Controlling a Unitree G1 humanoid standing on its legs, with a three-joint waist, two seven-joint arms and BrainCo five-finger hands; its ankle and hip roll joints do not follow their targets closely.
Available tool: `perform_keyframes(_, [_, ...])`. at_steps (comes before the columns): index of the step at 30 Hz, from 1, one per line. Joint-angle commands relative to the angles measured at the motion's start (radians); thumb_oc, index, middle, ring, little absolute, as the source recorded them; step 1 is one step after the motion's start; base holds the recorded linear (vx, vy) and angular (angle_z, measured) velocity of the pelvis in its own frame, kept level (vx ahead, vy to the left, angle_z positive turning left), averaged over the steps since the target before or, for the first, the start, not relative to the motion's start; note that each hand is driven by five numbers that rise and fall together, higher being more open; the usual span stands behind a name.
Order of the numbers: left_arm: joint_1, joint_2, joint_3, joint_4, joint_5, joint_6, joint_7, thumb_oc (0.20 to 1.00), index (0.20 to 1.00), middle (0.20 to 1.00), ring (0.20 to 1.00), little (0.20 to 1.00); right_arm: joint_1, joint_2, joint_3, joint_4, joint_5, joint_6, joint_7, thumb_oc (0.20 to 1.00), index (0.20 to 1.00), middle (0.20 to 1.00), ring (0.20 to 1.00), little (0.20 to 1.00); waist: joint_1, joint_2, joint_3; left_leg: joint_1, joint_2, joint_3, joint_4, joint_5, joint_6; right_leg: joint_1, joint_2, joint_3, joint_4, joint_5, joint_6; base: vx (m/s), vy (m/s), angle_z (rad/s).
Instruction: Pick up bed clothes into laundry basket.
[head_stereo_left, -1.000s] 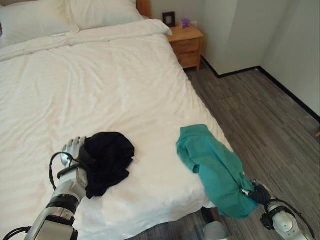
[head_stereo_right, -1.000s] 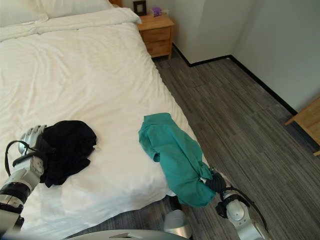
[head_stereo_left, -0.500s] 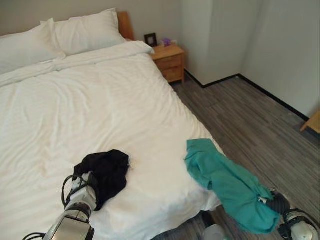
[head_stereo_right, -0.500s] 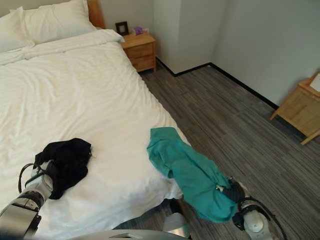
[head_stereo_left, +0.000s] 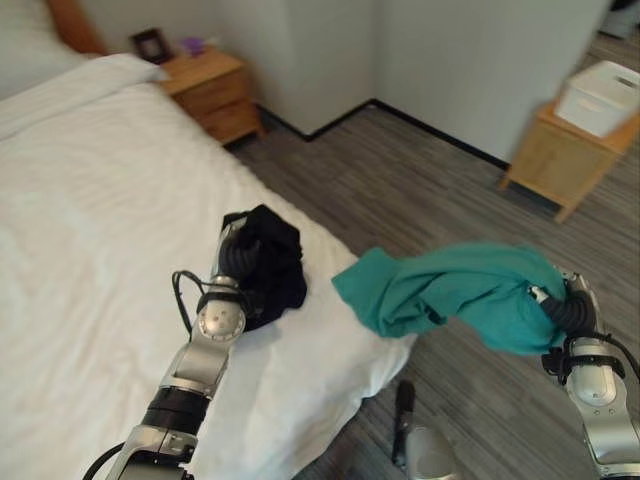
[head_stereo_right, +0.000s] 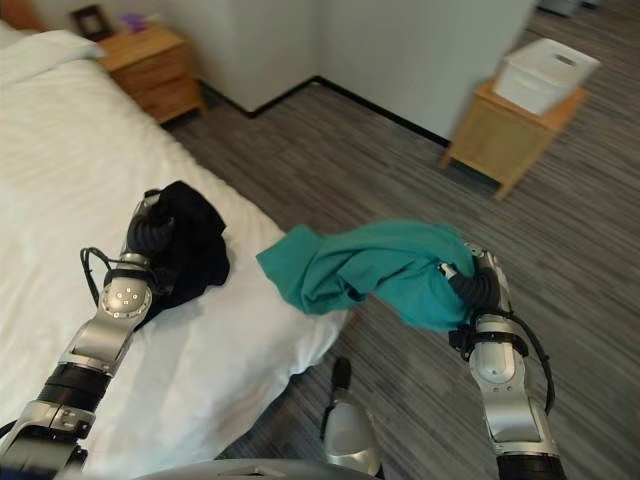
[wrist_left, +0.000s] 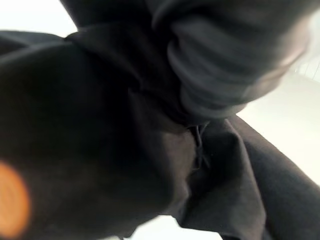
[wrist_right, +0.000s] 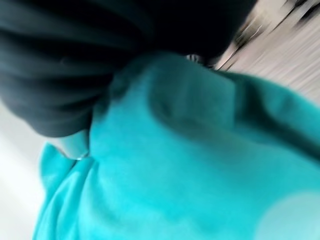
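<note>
The left arm is reaching forward over the bed, its left hand (head_stereo_left: 236, 262) lifting dark cloth with the fingers hidden. The right arm is standing raised at the right, its right hand (head_stereo_right: 478, 283) gripping teal cloth, one finger showing on top.

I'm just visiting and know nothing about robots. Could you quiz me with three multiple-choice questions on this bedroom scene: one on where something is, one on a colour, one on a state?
1. Where is the white bin?
A. on the bed
B. on a wooden side table
C. on the floor

2. What colour is the garment in the right hand?
A. teal
B. red
C. white

3. How is the teal garment?
A. folded flat
B. lifted off the bed
C. in the bin

Answers:
1 B: the white bin sits atop the wooden side table.
2 A: the right hand carries the teal garment.
3 B: it hangs past the bed edge; the left hand is at the black garment.
</note>
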Motion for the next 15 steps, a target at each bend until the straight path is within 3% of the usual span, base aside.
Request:
perform_keyframes(1, [0.015,0.041,0.015,-0.026,-0.087,-0.080,-0.033,0.200,0.200,0.200,0.200,0.200,0.015,-0.039,0.018,-0.061,0.039,-0.063,-0.029,0.200,0.200,0.200,0.200,0.200,-0.002,-0.065,-0.074,-0.149,-0.004,-0.104,-0.073,0.044,0.060,0.310,-0.137,0.059,-0.139,0.066,0.194,0.00,-0.064,-1.51])
perform_keyframes(6, [0.066,-0.018,-0.051,-0.087,-0.174,-0.092,-0.074,0.200,0.200,0.200,0.200,0.200,-0.004,-0.037,0.073,-0.049,0.047,-0.062,-0.043,0.200,0.200,0.200,0.200,0.200,-0.005,-0.046,-0.079,-0.115,0.026,-0.027,-0.064,0.079,0.044,0.322,-0.111,0.056,-0.238,0.065,0.187,0.05,-0.267,-0.90])
perform_keyframes(9, [0.095,-0.049,-0.103,-0.097,-0.227,-0.092,-0.109,0.200,0.200,0.200,0.200,0.200,0.001,-0.034,0.088,-0.052,0.073,-0.066,-0.038,0.200,0.200,0.200,0.200,0.200,-0.018,-0.038,-0.078,-0.087,0.048,0.004,-0.039,0.093,0.026,0.318,-0.062,0.110,-0.273,0.024,0.167,0.14,-0.280,-0.87])
perform_keyframes(10, [0.096,-0.060,-0.116,-0.095,-0.255,-0.095,-0.108,0.200,0.200,0.200,0.200,0.200,0.003,-0.033,0.094,-0.057,0.082,-0.069,-0.039,0.200,0.200,0.200,0.200,0.200,-0.023,-0.037,-0.071,-0.087,0.073,0.016,0.009,0.088,0.017,0.319,-0.047,0.126,-0.276,-0.001,0.159,0.34,-0.474,-0.12])
perform_keyframes(11, [0.105,-0.068,-0.141,-0.085,-0.318,-0.088,-0.087,0.200,0.200,0.200,0.200,0.200,-0.013,-0.040,0.119,-0.066,0.085,-0.073,-0.044,0.200,0.200,0.200,0.200,0.200,-0.020,-0.043,-0.047,-0.122,0.153,-0.033,0.177,0.124,-0.022,0.327,-0.005,0.191,-0.284,-0.059,0.137,0.28,-0.386,-0.24])
perform_keyframes(12, [0.104,-0.066,-0.140,-0.085,-0.320,-0.088,-0.085,0.200,0.200,0.200,0.200,0.200,-0.015,-0.039,0.121,-0.065,0.085,-0.072,-0.045,0.200,0.200,0.200,0.200,0.200,-0.019,-0.040,-0.045,-0.125,0.171,-0.033,0.196,0.124,-0.031,0.327,0.005,0.192,-0.284,-0.064,0.132,0.33,-0.392,-0.44])
perform_keyframes(13, [0.102,-0.066,-0.149,-0.081,-0.344,-0.085,-0.077,0.200,0.200,0.200,0.200,0.200,-0.028,-0.050,0.134,-0.075,0.081,-0.074,-0.047,0.200,0.200,0.200,0.200,0.200,-0.002,-0.038,-0.024,-0.170,0.222,-0.134,0.293,0.169,-0.062,0.334,0.037,0.233,-0.289,-0.097,0.118,0.19,-0.231,-0.81])
perform_keyframes(14, [0.108,-0.066,-0.150,-0.081,-0.357,-0.083,-0.068,0.200,0.200,0.200,0.200,0.200,-0.036,-0.053,0.161,-0.089,0.084,-0.072,-0.038,0.200,0.200,0.200,0.200,0.200,0.024,-0.043,-0.010,-0.198,0.204,-0.295,0.322,0.156,-0.051,0.325,0.052,0.288,-0.293,-0.122,0.106,0.25,-0.261,-0.82])
perform_keyframes(15, [0.129,-0.069,-0.152,-0.091,-0.372,-0.087,-0.070,0.200,0.200,0.200,0.200,0.200,-0.029,-0.061,0.164,-0.100,0.072,-0.071,-0.035,0.200,0.200,0.200,0.200,0.200,0.034,-0.058,-0.003,-0.268,0.142,-0.486,0.378,0.090,-0.019,0.316,0.060,0.336,-0.293,-0.143,0.099,0.18,-0.304,-1.13])
